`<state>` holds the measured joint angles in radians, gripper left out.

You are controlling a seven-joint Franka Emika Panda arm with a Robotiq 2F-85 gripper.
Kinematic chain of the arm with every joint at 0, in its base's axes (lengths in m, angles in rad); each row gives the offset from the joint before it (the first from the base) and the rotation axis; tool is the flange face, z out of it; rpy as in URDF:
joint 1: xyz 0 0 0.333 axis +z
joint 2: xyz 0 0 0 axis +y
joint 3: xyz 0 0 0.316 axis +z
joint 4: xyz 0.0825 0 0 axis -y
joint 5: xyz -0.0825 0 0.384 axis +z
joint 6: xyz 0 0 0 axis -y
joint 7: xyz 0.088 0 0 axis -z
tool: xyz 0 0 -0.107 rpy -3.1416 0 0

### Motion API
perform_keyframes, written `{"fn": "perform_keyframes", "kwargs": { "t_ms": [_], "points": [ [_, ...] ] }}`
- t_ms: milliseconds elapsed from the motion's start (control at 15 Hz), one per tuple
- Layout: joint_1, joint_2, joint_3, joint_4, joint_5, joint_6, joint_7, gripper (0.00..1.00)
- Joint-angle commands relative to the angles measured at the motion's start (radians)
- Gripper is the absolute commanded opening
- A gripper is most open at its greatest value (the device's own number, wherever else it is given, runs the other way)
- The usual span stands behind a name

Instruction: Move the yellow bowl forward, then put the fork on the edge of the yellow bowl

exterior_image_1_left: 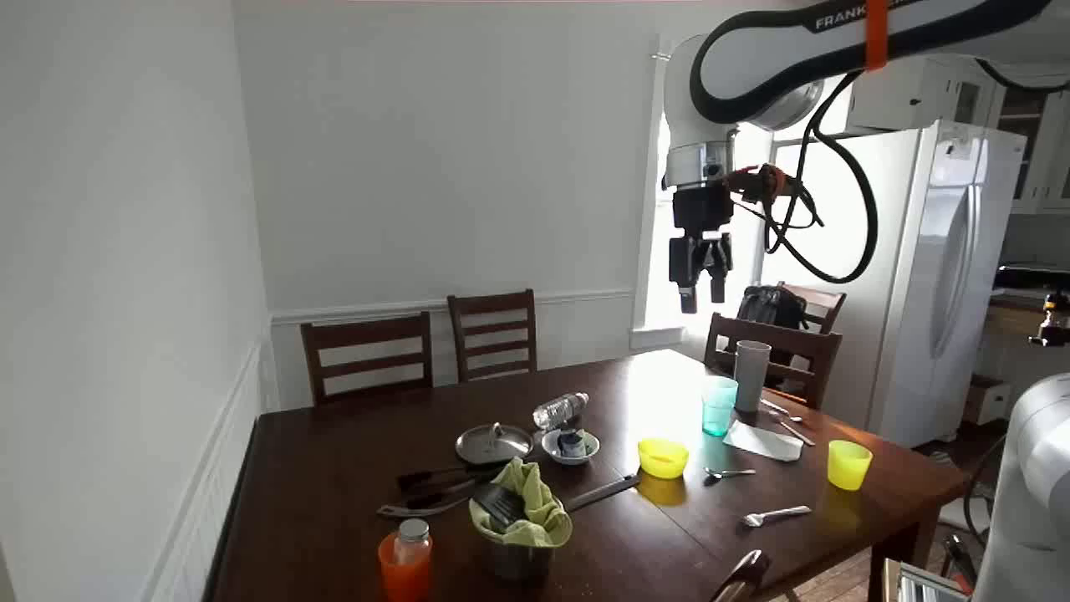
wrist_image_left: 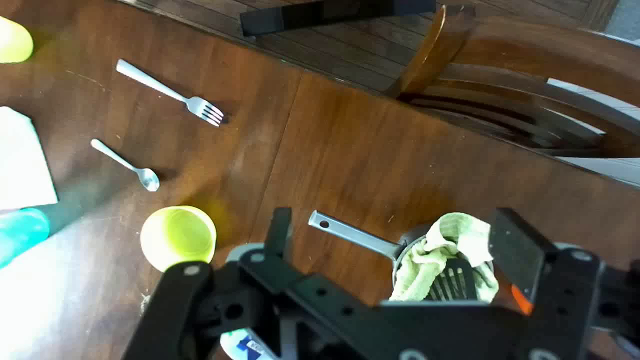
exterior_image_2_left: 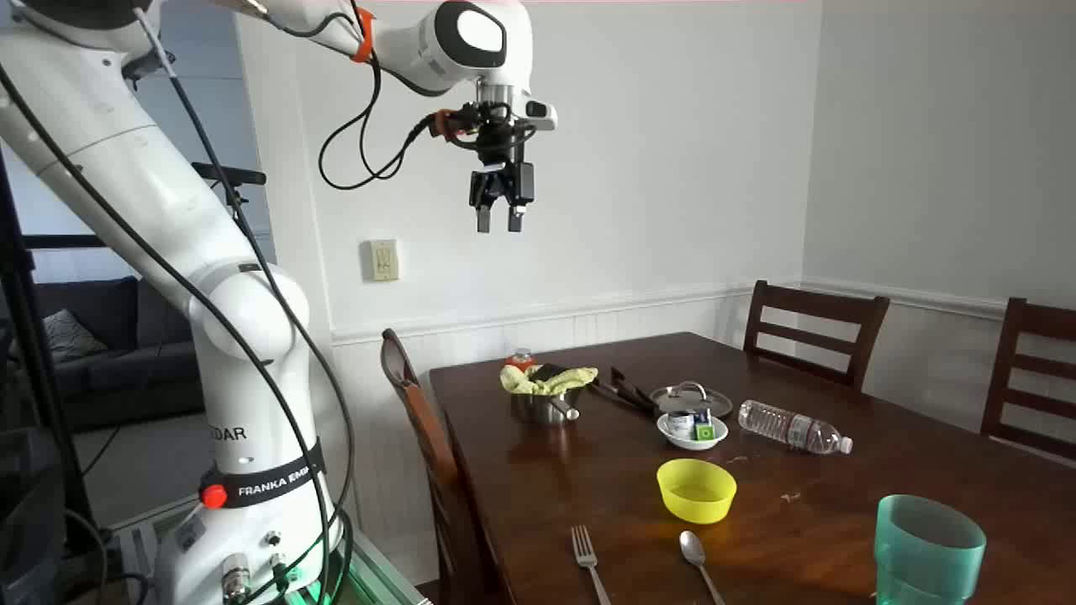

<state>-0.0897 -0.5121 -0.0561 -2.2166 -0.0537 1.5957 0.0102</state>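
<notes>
The dark wooden table [exterior_image_1_left: 334, 468] supports the following: yellow bowl [exterior_image_2_left: 696, 496], upright; spoon [wrist_image_left: 129, 165], near the yellow bowl; fork [wrist_image_left: 170, 92], nearer the edge than the spoon; yellow cup [exterior_image_1_left: 849, 465], upright; white sheet [exterior_image_1_left: 765, 441], beside the teal cup [exterior_image_1_left: 717, 410]; grey tumbler [exterior_image_1_left: 751, 376], upright; clear bottle [exterior_image_2_left: 794, 427], on its side; metal lid [exterior_image_1_left: 481, 451], near the white bowl [exterior_image_2_left: 691, 444]; dark utensils [exterior_image_1_left: 422, 479], near the metal lid; metal pot [exterior_image_1_left: 518, 560]; orange cup [exterior_image_1_left: 405, 577], near the metal pot

Green cloth [exterior_image_1_left: 535, 489] bunches out of the pot [exterior_image_1_left: 520, 563], a dark spatula [exterior_image_1_left: 499, 506] in among the folds; the lid [exterior_image_1_left: 483, 445] sits just beside the white bowl [exterior_image_2_left: 689, 444], the clear bottle [exterior_image_2_left: 783, 425] lies on its side, and there stands the teal cup [exterior_image_2_left: 927, 553] near a grey tumbler [exterior_image_1_left: 751, 376]!
</notes>
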Motion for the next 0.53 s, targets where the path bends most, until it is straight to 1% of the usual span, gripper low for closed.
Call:
{"fn": "perform_keyframes", "kwargs": {
  "t_ms": [0, 133, 200, 467],
  "points": [
    [0.005, 0.001, -0.004, 0.002, -0.002, -0.001, 0.002, 1.00],
    [0.005, 0.001, -0.004, 0.002, -0.002, -0.001, 0.002, 1.00],
    [-0.006, 0.021, -0.013, -0.003, 0.018, 0.012, 0.035, 1.00],
    [-0.037, 0.076, -0.028, -0.112, -0.009, 0.075, 0.094, 1.00]
  ]
}}
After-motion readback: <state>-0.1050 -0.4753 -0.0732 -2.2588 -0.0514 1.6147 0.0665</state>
